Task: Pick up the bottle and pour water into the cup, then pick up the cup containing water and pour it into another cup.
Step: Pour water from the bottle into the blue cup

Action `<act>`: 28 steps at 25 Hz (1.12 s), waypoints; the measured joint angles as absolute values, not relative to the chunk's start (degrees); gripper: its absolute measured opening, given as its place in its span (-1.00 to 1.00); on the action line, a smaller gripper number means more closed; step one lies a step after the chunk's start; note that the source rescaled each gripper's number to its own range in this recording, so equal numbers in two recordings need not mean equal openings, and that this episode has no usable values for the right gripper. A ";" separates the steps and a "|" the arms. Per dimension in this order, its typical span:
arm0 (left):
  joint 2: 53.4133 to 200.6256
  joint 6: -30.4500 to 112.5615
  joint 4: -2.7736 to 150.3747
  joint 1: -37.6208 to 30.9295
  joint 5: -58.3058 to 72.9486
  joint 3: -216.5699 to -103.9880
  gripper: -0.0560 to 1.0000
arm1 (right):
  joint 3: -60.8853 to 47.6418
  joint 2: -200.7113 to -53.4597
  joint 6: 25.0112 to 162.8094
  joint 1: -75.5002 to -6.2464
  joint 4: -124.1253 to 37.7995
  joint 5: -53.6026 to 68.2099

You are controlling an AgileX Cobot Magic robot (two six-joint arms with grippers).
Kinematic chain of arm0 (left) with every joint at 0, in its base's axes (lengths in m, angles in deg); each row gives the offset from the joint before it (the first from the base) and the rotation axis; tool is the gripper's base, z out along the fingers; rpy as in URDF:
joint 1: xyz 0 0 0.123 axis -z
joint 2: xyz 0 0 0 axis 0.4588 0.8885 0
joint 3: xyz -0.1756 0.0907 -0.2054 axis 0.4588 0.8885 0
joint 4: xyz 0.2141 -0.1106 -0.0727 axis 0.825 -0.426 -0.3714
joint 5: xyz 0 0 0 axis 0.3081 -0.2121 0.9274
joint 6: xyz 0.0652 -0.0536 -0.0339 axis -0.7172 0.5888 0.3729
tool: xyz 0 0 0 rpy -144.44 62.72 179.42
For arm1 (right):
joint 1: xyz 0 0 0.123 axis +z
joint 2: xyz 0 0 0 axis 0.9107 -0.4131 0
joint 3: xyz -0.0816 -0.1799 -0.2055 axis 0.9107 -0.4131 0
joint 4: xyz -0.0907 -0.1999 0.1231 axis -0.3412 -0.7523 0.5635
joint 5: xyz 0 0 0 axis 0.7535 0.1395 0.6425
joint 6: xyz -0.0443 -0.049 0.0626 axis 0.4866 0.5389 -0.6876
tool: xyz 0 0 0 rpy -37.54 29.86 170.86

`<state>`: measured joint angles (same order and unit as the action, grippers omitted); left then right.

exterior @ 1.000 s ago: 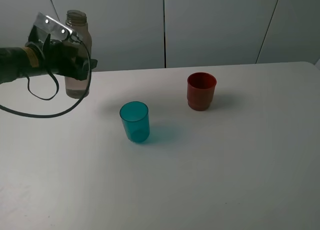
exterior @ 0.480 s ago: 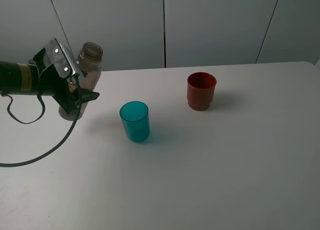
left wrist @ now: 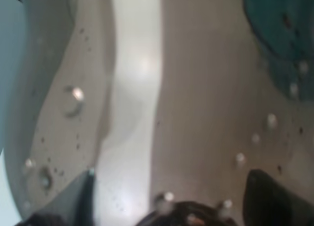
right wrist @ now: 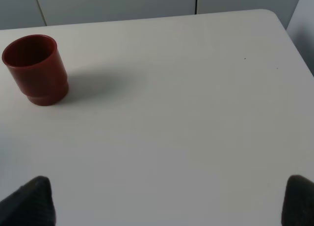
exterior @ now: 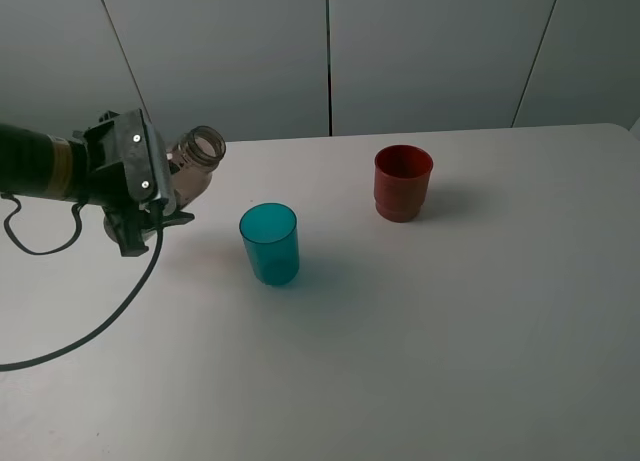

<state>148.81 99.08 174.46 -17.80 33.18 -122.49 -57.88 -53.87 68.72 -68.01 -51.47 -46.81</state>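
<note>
My left gripper [exterior: 160,193] is shut on the bottle [exterior: 195,159] and holds it off the table, tilted with its open neck pointing right toward the teal cup [exterior: 269,243]. The neck is to the left of the cup and above its rim. In the left wrist view the bottle's clear wall [left wrist: 147,88] fills the frame, with droplets on it and the teal cup [left wrist: 282,30] showing through it. The red cup [exterior: 403,182] stands upright at the back right, also in the right wrist view [right wrist: 35,69]. My right gripper [right wrist: 164,206] is open, its fingertips [right wrist: 29,199] wide apart over bare table.
The white table [exterior: 450,331] carries the two cups. A black cable [exterior: 90,331] hangs from the left arm over the table's left side. A grey panelled wall [exterior: 430,51] runs behind the table's far edge.
My left gripper has lowered the bottle from its upright hold at the back left, brought it toward the front and tilted its neck over. Cups have not moved.
</note>
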 joint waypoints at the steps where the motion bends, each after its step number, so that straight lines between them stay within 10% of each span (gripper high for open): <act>1: 148.81 99.32 175.80 -17.28 32.21 -122.49 -0.89 | -57.88 -53.87 68.72 -68.01 -51.47 -46.81; 28: 149.89 100.04 187.35 -7.82 10.81 -126.08 -0.89 | -57.88 -53.87 68.71 -68.01 -51.47 -46.81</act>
